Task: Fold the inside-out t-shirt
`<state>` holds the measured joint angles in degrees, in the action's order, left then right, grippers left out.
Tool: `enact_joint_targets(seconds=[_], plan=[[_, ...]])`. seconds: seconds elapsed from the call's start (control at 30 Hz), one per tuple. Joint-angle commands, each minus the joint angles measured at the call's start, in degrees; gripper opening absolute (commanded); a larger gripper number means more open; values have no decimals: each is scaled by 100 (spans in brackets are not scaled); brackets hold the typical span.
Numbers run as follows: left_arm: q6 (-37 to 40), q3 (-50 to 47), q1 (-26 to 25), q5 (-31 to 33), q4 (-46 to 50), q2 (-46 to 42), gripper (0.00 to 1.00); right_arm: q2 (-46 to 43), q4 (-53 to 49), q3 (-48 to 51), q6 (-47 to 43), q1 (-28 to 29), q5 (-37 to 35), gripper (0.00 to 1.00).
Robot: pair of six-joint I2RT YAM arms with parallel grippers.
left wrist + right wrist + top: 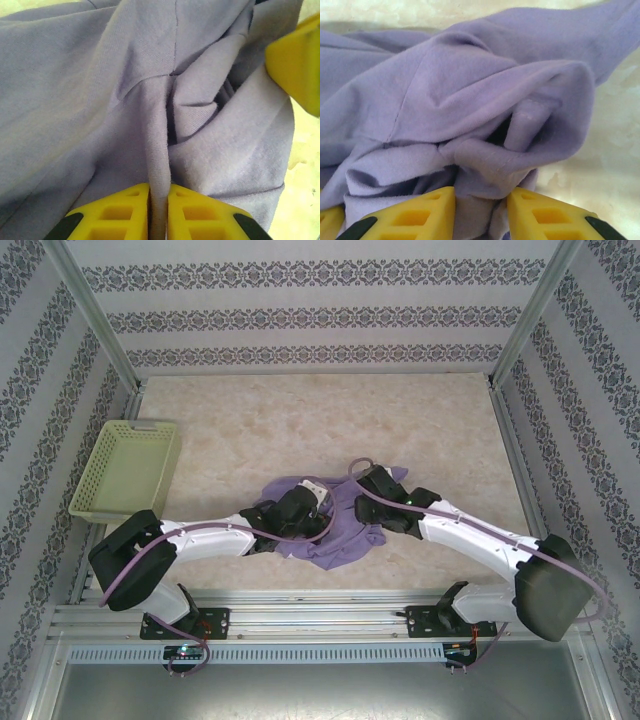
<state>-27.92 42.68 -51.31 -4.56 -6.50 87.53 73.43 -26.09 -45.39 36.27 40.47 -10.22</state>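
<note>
At the near edge of the table point(330, 410), the left arm point(205, 540) and the right arm point(480, 540) reach forward and inward from their bases. They converge on the inside-out t-shirt point(345, 535). The t-shirt lies crumpled in a heap on the near-centre area of the table, directly between the two wrists.

Left gripper point(159, 192): clenched on a narrow raised ridge of lavender fabric, which is pinched between the two yellow pads point(120, 210) with almost no gap. A seam point(176, 45) runs onward from that ridge.

Right gripper point(480, 205): jaws partly closed, grasping a thicker bunch of the same garment. The cloth fills the space between them. A hemmed edge point(490, 160) curls over just beyond the fingertips.

Farther off, on the left side, a yellow-green basket point(128, 468) sits well apart from the t-shirt. Patterned walls point(300, 310) enclose the table on three sides.
</note>
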Motion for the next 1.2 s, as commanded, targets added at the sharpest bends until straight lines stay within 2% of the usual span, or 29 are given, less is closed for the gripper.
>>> enact_joint_targets(seconds=[0.0,0.1,0.23,0.33,0.43,0.5,0.53,0.67,0.77,0.83,0.9,0.97,1.07,1.17], plan=[[-53,57,-98,-102,-169,87,15,100,157,-150,116,-122,46,36],[-65,42,-124,-107,-187,118,16,98,199,-150,117,-195,112,40],[-84,21,-151,-103,-222,153,16,139,313,-154,104,-225,213,38],[-91,16,-169,-90,-229,154,17,319,282,-234,73,-228,215,28],[-98,24,-178,-24,-180,153,17,431,112,-375,43,-145,141,11],[-97,104,-178,191,42,184,17,333,-169,-516,4,-7,-67,1],[-110,163,-178,349,196,222,18,224,-360,-614,-23,95,-214,0],[-83,412,-171,965,760,491,20,-544,-1042,-859,-121,355,-611,0],[-65,509,-139,1281,1013,638,21,-1401,-1305,-768,-103,317,-635,0],[-93,490,-76,1390,1116,677,21,-1970,-1297,-602,-104,146,-433,0],[-157,407,25,1399,1112,644,22,-2340,-1140,-457,-35,-177,149,0],[-170,347,85,1363,1038,595,22,-2464,-902,-322,6,-450,687,0],[-89,384,70,1163,1008,513,23,-2381,-707,-198,78,-615,849,0],[64,204,-125,1003,662,113,27,-2244,-448,-3,81,-700,1030,0]])
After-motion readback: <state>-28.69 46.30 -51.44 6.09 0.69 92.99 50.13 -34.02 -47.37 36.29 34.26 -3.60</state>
